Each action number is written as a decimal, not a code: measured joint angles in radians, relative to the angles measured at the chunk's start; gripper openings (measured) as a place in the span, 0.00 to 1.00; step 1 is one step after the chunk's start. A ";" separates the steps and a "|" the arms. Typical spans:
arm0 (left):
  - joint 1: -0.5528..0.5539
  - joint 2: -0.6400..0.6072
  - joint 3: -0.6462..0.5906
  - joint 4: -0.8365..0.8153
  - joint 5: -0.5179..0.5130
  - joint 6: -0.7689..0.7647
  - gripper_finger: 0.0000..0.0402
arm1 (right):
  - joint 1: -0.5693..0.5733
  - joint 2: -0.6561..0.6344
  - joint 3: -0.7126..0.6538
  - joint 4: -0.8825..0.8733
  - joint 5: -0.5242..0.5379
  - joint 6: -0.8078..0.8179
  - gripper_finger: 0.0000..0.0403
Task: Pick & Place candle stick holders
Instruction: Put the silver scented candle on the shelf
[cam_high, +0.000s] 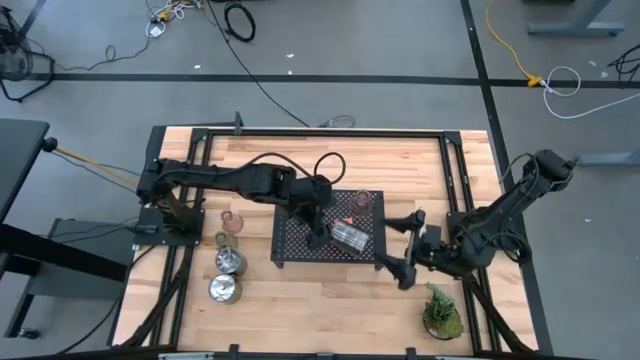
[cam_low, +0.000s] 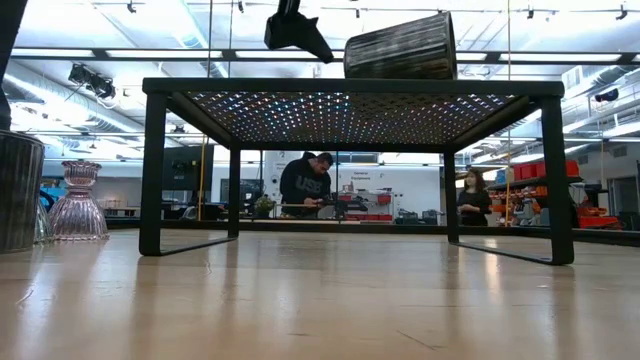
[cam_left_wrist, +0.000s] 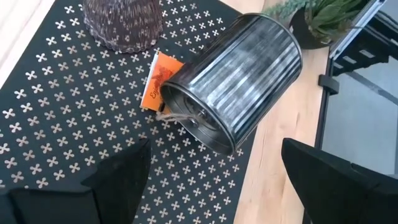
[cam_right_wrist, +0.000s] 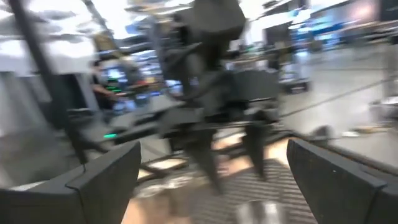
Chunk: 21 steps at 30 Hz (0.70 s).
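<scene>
On tray (cam_high: 300, 245), silver holder (cam_high: 351, 236) lies tipped; left hand (cam_high: 318, 238) spread at its 9 o'clock; right hand (cam_high: 398, 248) spread, 3 o'clock.

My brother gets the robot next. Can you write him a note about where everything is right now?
Left tool: open, empty, over the black tray, beside a silver holder lying on its side there.
Right tool: open, empty, by the tray's right edge.
On the tray: the tipped silver holder and a pink glass cup.
On the table, left of the tray: two silver holders and a pink glass cup.
Left: stand the tipped holder up, then move the rest.
</scene>
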 joint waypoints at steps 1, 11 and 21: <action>0.000 0.000 0.000 0.001 -0.004 -0.010 0.90 | 0.004 0.000 0.000 0.000 -0.030 0.019 0.99; 0.000 0.000 0.000 0.002 -0.006 -0.018 0.90 | 0.009 0.000 0.000 0.057 -0.397 0.251 0.99; 0.000 0.001 0.000 0.004 -0.013 -0.016 0.90 | 0.010 0.001 0.000 0.143 -0.623 0.377 0.99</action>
